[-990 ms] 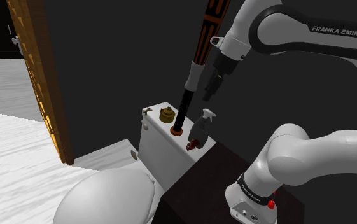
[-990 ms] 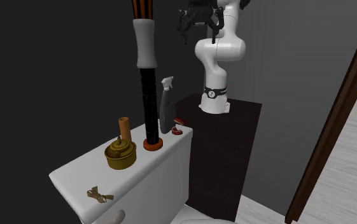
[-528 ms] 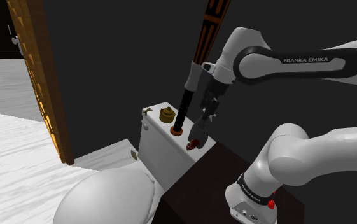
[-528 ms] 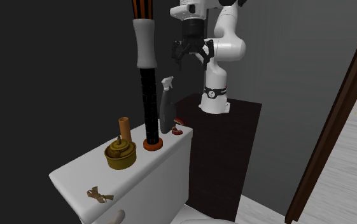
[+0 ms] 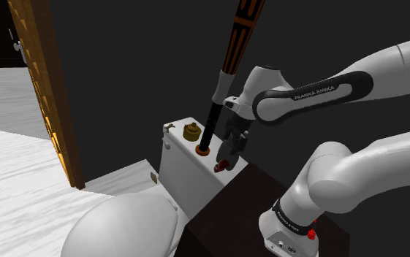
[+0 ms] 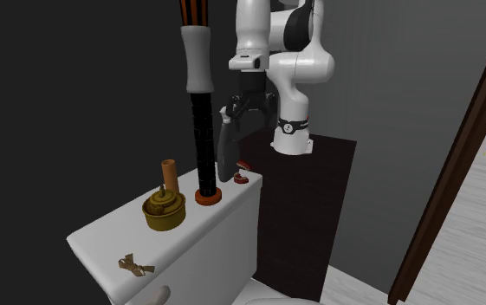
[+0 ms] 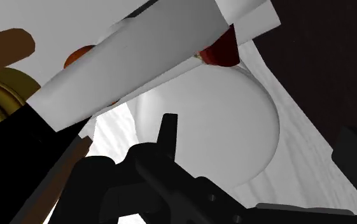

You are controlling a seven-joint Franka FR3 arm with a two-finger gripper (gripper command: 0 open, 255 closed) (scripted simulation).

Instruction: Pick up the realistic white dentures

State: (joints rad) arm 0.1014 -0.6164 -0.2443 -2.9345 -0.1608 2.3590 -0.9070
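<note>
Gripper (image 6: 243, 111) over stand-side end of toilet tank lid (image 6: 102, 234); fingers spread, holding nothing. Dentures (image 6: 241, 178) at that end's edge, just beside spray bottle (image 6: 225, 149), below fingers. Bottle likely crowds straight descent. Dentures' long axis unclear.

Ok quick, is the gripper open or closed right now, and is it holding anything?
Gripper: jaws open, holding nothing; the dentures lie on the tank.
</note>
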